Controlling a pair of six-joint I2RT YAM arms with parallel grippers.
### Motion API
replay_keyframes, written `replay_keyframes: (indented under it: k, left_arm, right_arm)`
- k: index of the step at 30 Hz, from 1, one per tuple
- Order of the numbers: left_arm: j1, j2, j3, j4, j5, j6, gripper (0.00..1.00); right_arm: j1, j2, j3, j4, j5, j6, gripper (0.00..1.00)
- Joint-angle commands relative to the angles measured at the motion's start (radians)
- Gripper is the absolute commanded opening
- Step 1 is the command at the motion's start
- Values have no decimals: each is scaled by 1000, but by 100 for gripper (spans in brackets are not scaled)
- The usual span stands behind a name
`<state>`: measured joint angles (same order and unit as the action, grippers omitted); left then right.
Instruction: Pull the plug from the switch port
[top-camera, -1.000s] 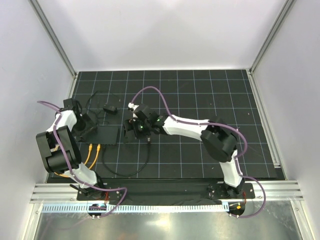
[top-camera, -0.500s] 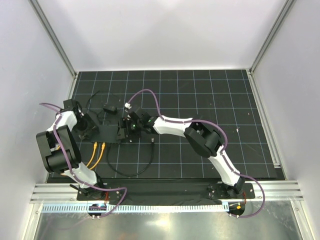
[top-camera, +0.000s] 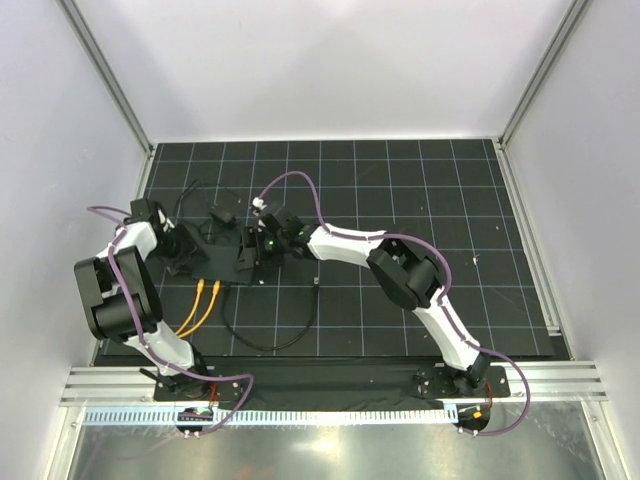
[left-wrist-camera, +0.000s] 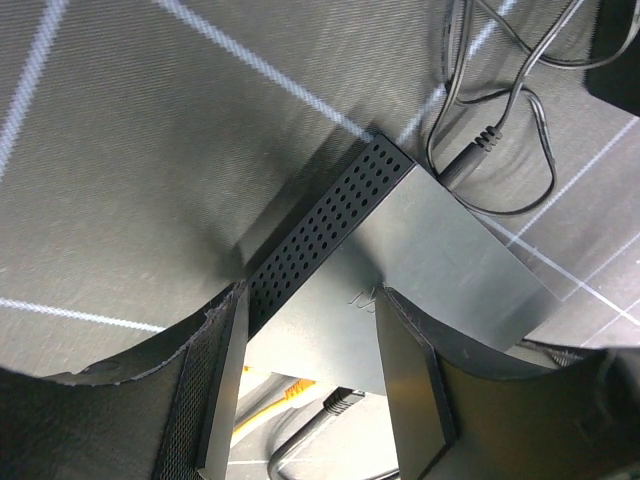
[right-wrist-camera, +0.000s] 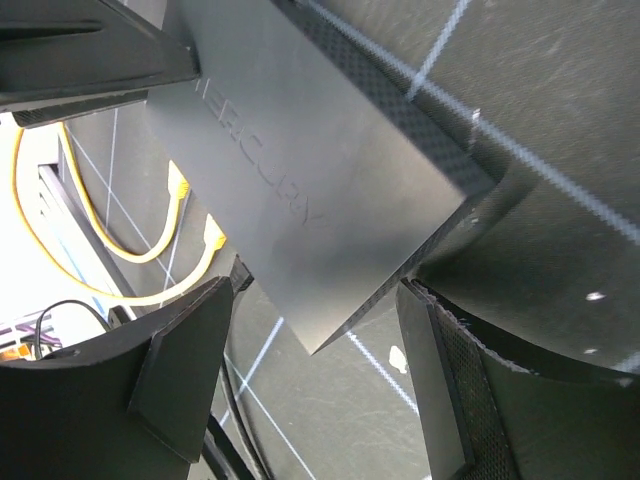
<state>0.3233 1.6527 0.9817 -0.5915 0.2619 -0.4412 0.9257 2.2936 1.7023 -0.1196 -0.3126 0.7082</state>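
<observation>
The switch (top-camera: 218, 262) is a flat matte-black box lying on the mat between my two grippers. My left gripper (top-camera: 188, 250) is open at its left end; in the left wrist view the fingers (left-wrist-camera: 222, 400) straddle the switch's corner by its perforated side. My right gripper (top-camera: 249, 256) is open around the right corner; one finger (right-wrist-camera: 435, 380) touches the switch (right-wrist-camera: 300, 160), the other stands apart. Two yellow plugs (top-camera: 207, 288) are plugged into the near edge. A black plug (left-wrist-camera: 345, 401) shows under that edge; I cannot tell if it is seated.
A small black power adapter (top-camera: 220, 215) lies behind the switch, its thin wire (left-wrist-camera: 500, 150) running to a barrel plug (left-wrist-camera: 458, 168) at the switch's back edge. A black cable (top-camera: 270, 340) loops toward the near edge, its other end (top-camera: 318, 286) on the mat.
My right gripper moved left onto the switch's right corner. The switch shifted to the right, and the yellow plugs moved with it, still in its near edge.
</observation>
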Motion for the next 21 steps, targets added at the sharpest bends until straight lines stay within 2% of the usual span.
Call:
replay_keyframes:
  k: [1,6,8,14,21]
  left_arm:
    - [-12,5,6,39,62,-14,57]
    - [-12,27,25,29,73,-37,57]
    - [-10,1,37,6,5,-42,59]
    - [-12,-183,12,-8,-165,-137,67]
    - [-3,-352,-66,1,-136,-142,67]
  right_arm:
    - [-16,1,54,-12,-32,-49,75]
    - [-39,1,46,-11,-77,-59,74]
    - [-42,-8,34,-14,-79,-72,74]
    - [-51,-51,13,-44,-68,-122,74]
    - [-59,-51,20,-95,-111,-188,75]
